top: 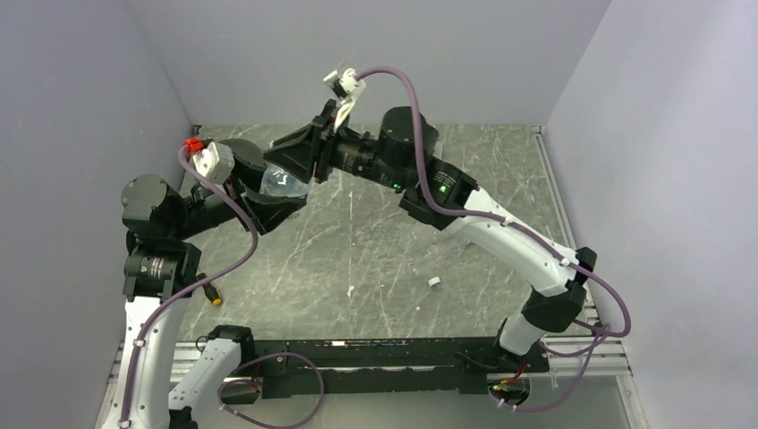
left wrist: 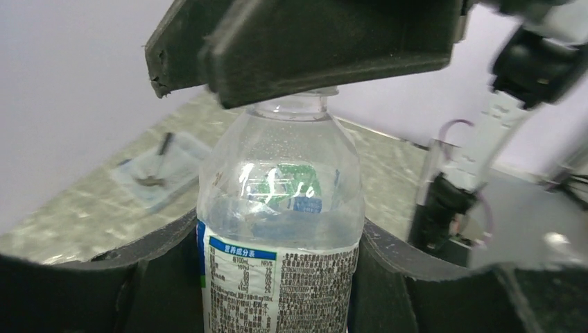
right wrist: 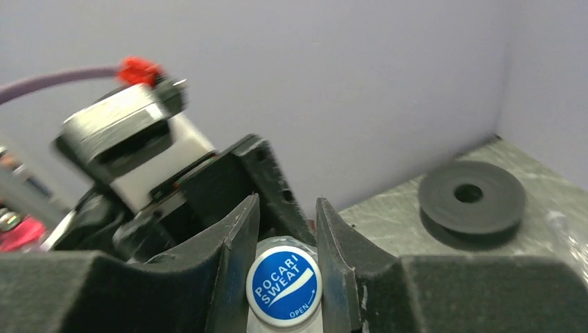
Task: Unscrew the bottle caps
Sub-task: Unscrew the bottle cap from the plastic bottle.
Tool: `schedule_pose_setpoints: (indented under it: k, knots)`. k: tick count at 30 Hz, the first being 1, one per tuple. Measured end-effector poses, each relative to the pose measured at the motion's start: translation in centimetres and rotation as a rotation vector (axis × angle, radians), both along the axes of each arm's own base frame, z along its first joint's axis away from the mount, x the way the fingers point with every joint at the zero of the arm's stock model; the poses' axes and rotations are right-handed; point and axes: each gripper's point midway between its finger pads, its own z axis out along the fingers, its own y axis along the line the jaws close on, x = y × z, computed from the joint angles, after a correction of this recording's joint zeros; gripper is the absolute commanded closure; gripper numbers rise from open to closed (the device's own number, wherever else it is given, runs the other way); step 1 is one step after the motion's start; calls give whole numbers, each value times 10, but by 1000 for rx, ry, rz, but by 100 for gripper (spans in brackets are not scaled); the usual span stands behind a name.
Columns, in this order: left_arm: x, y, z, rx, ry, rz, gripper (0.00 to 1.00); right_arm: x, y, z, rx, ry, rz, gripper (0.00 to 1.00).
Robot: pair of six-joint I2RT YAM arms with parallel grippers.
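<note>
Bottle [left wrist: 281, 208] over the back left of the bench [top: 375, 259], left end effector [left wrist: 277, 270] clamped round its labelled body, right end effector [right wrist: 286, 232] pinched tight on the blue-topped cap [right wrist: 284, 286].

The short clear plastic bottle [left wrist: 281, 173] sits between the left gripper [left wrist: 277, 263] fingers. The right gripper [right wrist: 284, 215] straddles its round blue-white cap [right wrist: 284, 286]. A small white loose cap [top: 434, 281] lies on the table, right of the bottle.

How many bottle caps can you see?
2. One blue cap sits on the bottle, squeezed by the right pincer. One small white cap lies loose on the table. More may be hidden.
</note>
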Motion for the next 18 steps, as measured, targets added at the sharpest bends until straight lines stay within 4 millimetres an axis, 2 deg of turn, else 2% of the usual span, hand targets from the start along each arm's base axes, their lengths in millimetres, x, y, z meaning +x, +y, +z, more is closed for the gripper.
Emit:
schedule_pose_setpoints:
  k: [7, 12, 13, 14, 15, 16, 18]
  knots:
    - [-41, -21, 11, -60, 113, -274, 100, -56, -21, 16, 147, -192, 324, 100]
    - [-65, -24, 19, -53, 132, -398, 100, -84, -31, 27, 209, -288, 505, 100]
    - [-66, -25, 20, -51, 138, -410, 100, -86, -32, 27, 215, -293, 526, 96]
    - [-67, -25, 19, -50, 143, -416, 100, -85, -33, 27, 217, -292, 530, 76]
    - [-66, -25, 19, -50, 148, -418, 100, -84, -33, 26, 215, -289, 526, 50]
    - [-65, -25, 19, -49, 152, -417, 100, -82, -33, 26, 214, -285, 518, 31]
    - [-61, -25, 19, -50, 157, -400, 100, -74, -32, 26, 212, -266, 482, 10]
